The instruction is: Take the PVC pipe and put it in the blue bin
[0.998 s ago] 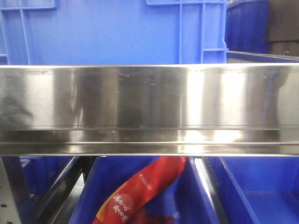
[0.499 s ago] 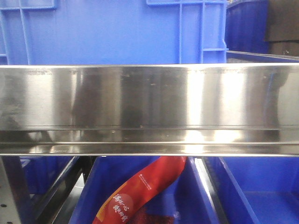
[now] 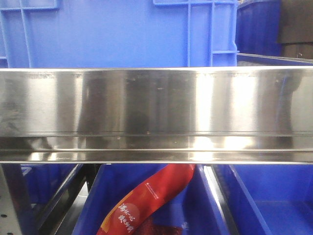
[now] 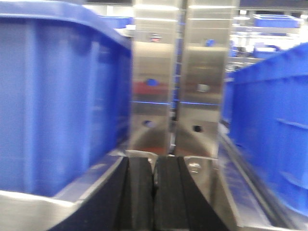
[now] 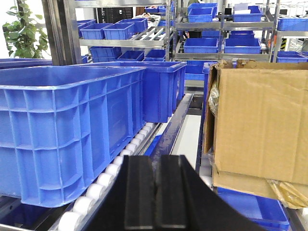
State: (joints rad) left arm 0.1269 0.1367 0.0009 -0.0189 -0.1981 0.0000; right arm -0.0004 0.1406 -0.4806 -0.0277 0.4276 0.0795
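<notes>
- My left pincer (image 4: 154,192) is closed on nothing, in the open lane between two blue bins (image 4: 57,106).
- My right pincer (image 5: 155,192) is closed, empty, beside a cardboard box (image 5: 260,125).
- I see no pipe in any view.

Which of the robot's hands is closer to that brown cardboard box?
The right. Its closed fingers sit just left of and below the cardboard box, which fills that camera's right side. The left fingers face steel uprights between blue bins, no box in sight.
</notes>
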